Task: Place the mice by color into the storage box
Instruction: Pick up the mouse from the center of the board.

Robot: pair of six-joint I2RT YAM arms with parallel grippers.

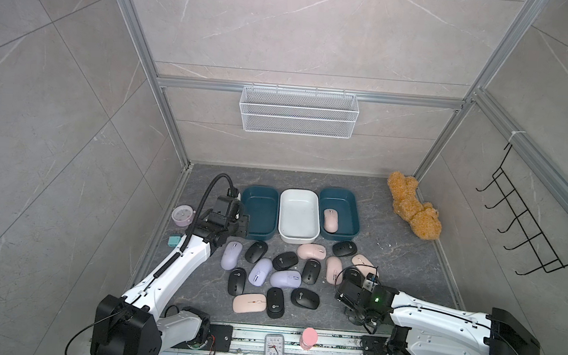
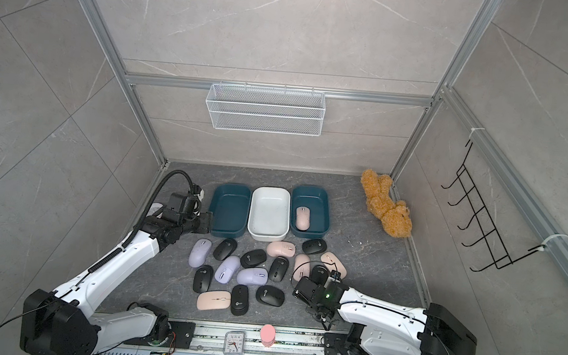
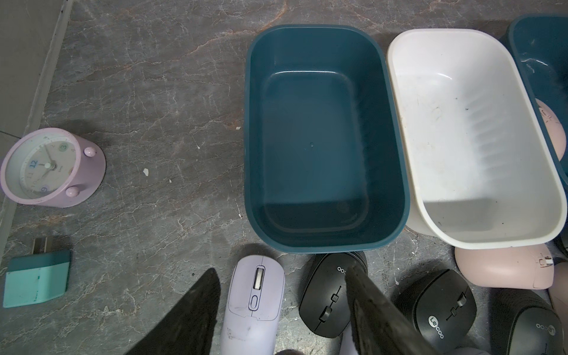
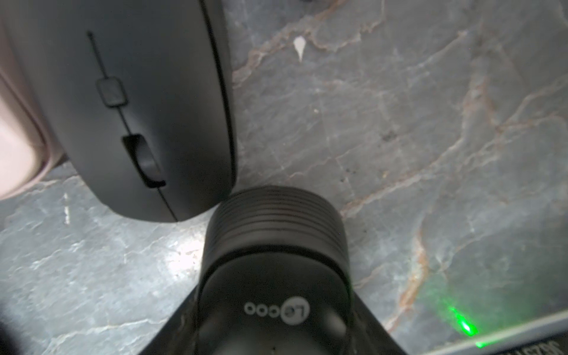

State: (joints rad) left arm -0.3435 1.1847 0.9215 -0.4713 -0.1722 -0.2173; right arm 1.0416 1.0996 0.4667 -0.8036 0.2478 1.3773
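My right gripper [image 4: 273, 310] has its jaws pressed against the sides of a black mouse [image 4: 273, 246]. The ribbed end of that mouse touches a second black mouse [image 4: 138, 107], and a pink mouse [image 4: 12, 138] lies just beside that one. My left gripper [image 3: 281, 276] hangs part-open, holding nothing, over a lilac mouse [image 3: 255, 307] near the left teal box [image 3: 310, 138]. In both top views one pale pink mouse [image 1: 331, 220] lies in the right teal box [image 1: 345, 214]. The white box [image 1: 296, 239] stands between the two teal ones.
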